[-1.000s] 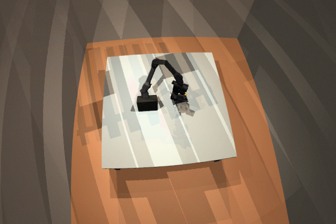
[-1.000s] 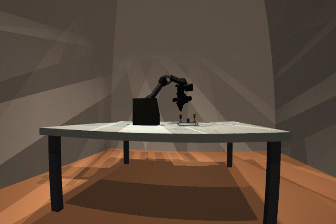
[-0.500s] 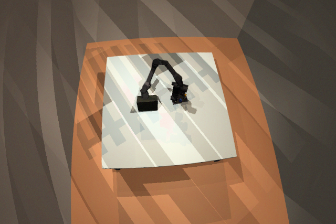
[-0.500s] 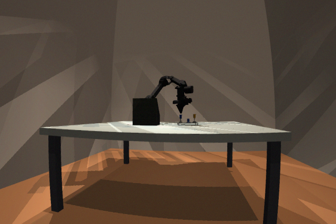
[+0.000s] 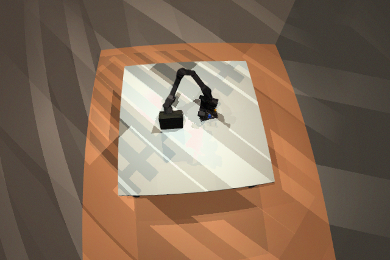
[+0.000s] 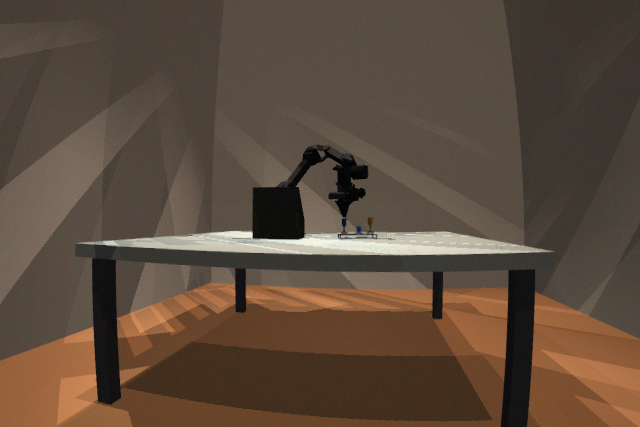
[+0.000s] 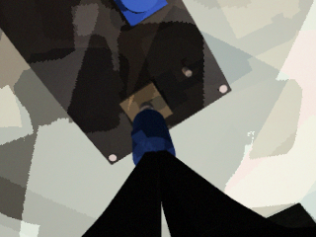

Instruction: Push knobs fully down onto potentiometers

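Observation:
The dark circuit board (image 7: 59, 34) (image 6: 357, 234) (image 5: 211, 117) stands on short legs on the table. A dark blue knob (image 7: 152, 130) (image 6: 344, 223) sits raised on a tan potentiometer (image 7: 140, 101) near the board's corner. A brighter blue knob (image 6: 358, 229) (image 5: 209, 115) sits low on its square blue base in the middle of the board. An orange knob (image 6: 370, 220) (image 5: 215, 111) stands tall at the far end and is out of the wrist view. My gripper (image 7: 156, 161) (image 6: 344, 215) is shut and points straight down. Its tips are right over the dark blue knob, at or just above its top.
The arm's black base box (image 5: 170, 120) (image 6: 277, 213) stands on the pale table top (image 5: 220, 156) (image 6: 465, 246), left of the board. The table has dark legs (image 6: 105, 329) on an orange floor.

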`<action>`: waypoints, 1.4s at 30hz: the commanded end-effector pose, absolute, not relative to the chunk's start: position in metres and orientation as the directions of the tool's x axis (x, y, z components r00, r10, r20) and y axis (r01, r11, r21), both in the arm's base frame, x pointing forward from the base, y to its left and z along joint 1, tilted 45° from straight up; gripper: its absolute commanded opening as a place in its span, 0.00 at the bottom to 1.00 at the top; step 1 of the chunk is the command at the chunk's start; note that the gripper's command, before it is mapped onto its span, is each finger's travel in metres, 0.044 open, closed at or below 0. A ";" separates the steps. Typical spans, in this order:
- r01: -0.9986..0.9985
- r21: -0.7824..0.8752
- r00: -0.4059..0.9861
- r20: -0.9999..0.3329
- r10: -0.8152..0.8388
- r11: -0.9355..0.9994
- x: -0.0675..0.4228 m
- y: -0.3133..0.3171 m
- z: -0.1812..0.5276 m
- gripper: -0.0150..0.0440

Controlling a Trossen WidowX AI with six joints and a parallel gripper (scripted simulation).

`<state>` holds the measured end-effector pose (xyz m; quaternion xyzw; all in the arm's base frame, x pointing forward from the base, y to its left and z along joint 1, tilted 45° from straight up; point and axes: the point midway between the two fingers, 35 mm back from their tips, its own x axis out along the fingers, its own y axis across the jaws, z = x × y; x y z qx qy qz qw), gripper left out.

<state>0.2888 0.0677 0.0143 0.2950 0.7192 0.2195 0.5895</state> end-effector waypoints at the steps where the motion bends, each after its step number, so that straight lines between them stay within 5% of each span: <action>1: 0.169 0.665 -0.134 -0.716 0.685 0.727 0.287 0.069 0.013 0.25; 42: 0.169 0.665 -0.134 -0.715 0.686 0.727 0.287 0.073 0.010 0.25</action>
